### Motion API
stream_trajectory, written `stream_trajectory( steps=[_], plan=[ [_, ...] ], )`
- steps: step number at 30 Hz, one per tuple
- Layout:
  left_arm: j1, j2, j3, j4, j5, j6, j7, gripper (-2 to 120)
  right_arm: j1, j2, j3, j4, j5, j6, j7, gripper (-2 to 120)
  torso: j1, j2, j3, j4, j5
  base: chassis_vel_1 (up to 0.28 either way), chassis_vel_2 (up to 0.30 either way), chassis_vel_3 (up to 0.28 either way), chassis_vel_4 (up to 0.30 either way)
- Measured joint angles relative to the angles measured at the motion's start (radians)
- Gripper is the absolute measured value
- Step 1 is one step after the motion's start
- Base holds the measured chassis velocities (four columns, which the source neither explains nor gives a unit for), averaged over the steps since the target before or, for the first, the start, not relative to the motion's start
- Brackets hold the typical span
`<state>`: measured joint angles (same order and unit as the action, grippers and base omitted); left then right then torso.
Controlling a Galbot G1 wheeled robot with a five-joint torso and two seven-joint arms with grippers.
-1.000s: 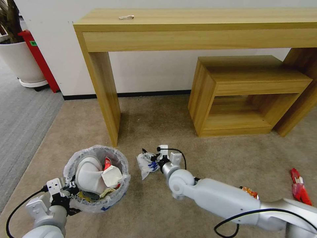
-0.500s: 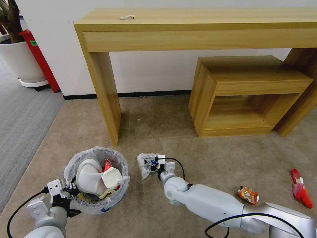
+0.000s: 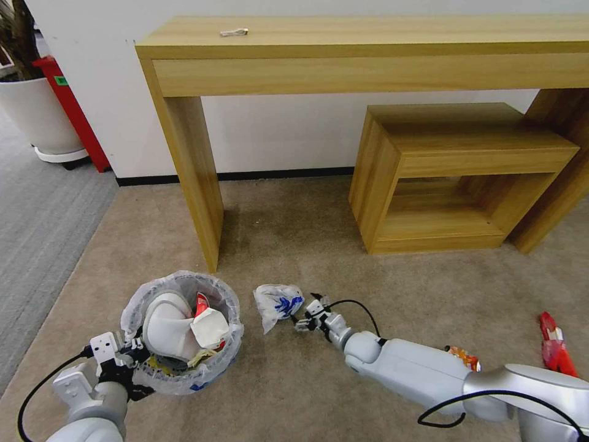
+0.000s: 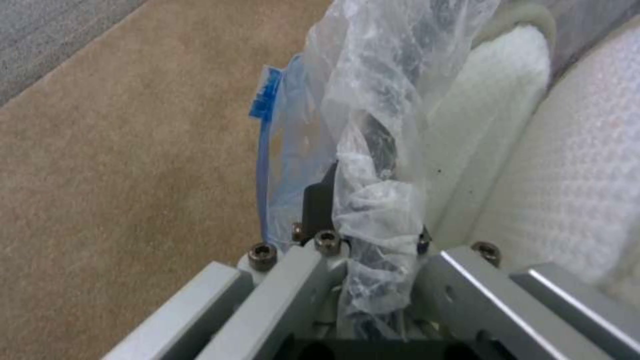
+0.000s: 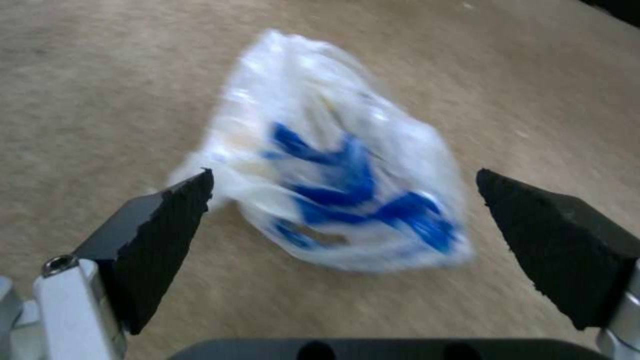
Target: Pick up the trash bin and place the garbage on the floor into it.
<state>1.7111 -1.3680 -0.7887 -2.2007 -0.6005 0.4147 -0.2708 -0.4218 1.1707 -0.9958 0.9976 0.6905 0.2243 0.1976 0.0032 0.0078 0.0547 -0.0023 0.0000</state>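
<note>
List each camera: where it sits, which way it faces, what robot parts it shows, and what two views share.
Head view: from the robot's head, looking forward and down at the floor; both arms show, left gripper at the trash bin, right gripper beside the plastic bag.
Left wrist view: along its fingers clamping the bin's liner rim.
Right wrist view: between open fingers, facing the bag.
Shared: head and right wrist both show the bag.

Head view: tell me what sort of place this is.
Probably an office or lobby corner. A long wooden console table stands against a white wall with a wooden stool tucked under it, a large potted plant sits aside, and beige carpet meets grey ribbed carpet.
</note>
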Motion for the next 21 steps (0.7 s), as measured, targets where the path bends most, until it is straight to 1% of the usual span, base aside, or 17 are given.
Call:
stream_trajectory(
  steps=[1, 3, 5, 9, 13, 17, 18, 21],
  plan=[
    [0.0, 0.0, 0.0, 0.0, 0.0, 0.0, 0.0, 0, 0.0, 0.0, 0.0, 0.0, 0.0, 0.0, 0.0, 100, 0.0, 0.0, 0.0, 0.0, 0.0, 0.0, 0.0, 0.0, 0.0],
    [0.001, -0.007, 0.001, -0.002, 0.001, -0.003, 0.001, 0, 0.015, 0.042, -0.021, -0.049, -0.042, 0.019, -0.029, 100, 0.0, 0.0, 0.0, -0.0001, -0.0003, 0.0, 0.0, 0.0, 0.0],
    [0.001, -0.008, 0.001, -0.003, 0.001, -0.004, 0.001, 0, 0.018, 0.049, -0.024, -0.059, -0.048, 0.023, -0.034, 100, 0.0, 0.0, 0.0, -0.0001, -0.0002, 0.0, 0.0, 0.0, 0.0],
    [0.003, -0.014, 0.002, -0.004, 0.005, -0.012, 0.004, 0, 0.038, 0.098, -0.035, -0.152, -0.094, 0.047, -0.074, 100, 0.0, 0.0, 0.0, -0.0002, -0.0001, 0.0, 0.0, 0.0, 0.0],
    [0.005, -0.018, 0.003, -0.003, 0.006, -0.016, 0.006, 0, 0.041, 0.12, -0.035, -0.199, -0.114, 0.056, -0.087, 100, 0.0, 0.0, 0.0, -0.0002, -0.0002, 0.0, 0.0, 0.0, 0.0],
    [0.012, -0.018, 0.002, -0.007, 0.007, -0.023, 0.011, 0, 0.042, 0.163, -0.025, -0.308, -0.146, 0.078, -0.125, 100, 0.0, 0.0, 0.0, -0.0003, -0.0002, 0.0, 0.0, 0.0, 0.0],
    [0.012, -0.018, 0.002, -0.007, 0.007, -0.023, 0.011, 0, 0.042, 0.163, -0.025, -0.308, -0.146, 0.078, -0.125, 100, 0.0, 0.0, 0.0, -0.0003, -0.0002, 0.0, 0.0, 0.0, 0.0],
    [0.015, -0.02, 0.003, -0.01, 0.006, -0.027, 0.012, 0, 0.04, 0.194, -0.012, -0.38, -0.165, 0.1, -0.147, 99, 0.0, 0.0, 0.0, -0.0001, -0.0001, 0.0, 0.0, 0.0, 0.0]
  ],
)
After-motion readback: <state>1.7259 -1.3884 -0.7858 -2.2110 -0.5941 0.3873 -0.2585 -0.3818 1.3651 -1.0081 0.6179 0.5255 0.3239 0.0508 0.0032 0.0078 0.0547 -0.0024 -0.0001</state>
